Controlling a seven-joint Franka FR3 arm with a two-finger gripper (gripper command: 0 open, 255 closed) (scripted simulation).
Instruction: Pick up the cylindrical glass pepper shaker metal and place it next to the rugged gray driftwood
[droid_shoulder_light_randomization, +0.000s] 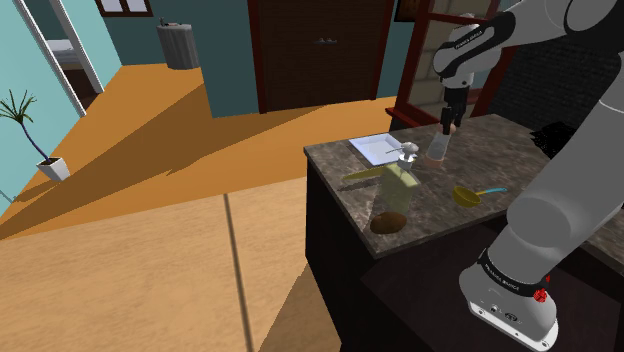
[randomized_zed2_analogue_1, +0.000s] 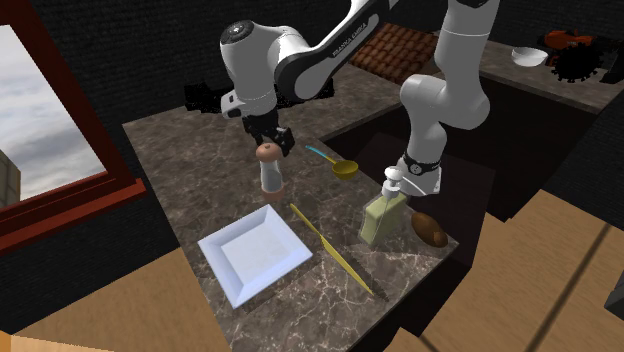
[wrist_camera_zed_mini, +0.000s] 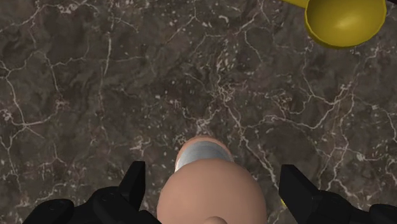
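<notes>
The jaws stood spread, one black finger (wrist_camera_zed_mini: 135, 186) on each side of the pepper shaker (wrist_camera_zed_mini: 210, 191), with a gap on both sides, so nothing was gripped. The gripper (randomized_zed2_analogue_1: 271, 142) hung just above the shaker's rounded pinkish cap. The shaker stood upright near the middle of the dark marble counter (randomized_zed2_analogue_1: 165, 150).

Taken left to right across the second exterior view:
- A white square plate (randomized_zed2_analogue_1: 255, 250) lay near the counter's front edge.
- The shaker stood behind it.
- A long yellow stick (randomized_zed2_analogue_1: 330, 245) lay slantwise just beside the plate.
- A yellow scoop (randomized_zed2_analogue_1: 343, 167) with a blue handle rested further in.
- A pale soap bottle (randomized_zed2_analogue_1: 383, 215) stood toward the corner.
- The driftwood (randomized_zed2_analogue_1: 430, 227), drawn brown rather than gray, lay just beside the bottle at the counter's corner.

By my reading the step in hand was the grasp itself, with pickup not yet made. The next move likely called for a short straight drop, so that the pads met the body below the cap, and then a firm close. After that would come a lift high enough to pass over the scoop and bottle on the way to the corner, where free room looked tight.

The arm rose from its stand, folded at the elbow and reached over the counter. The wrist was turned so that the hand pointed straight down.
</notes>
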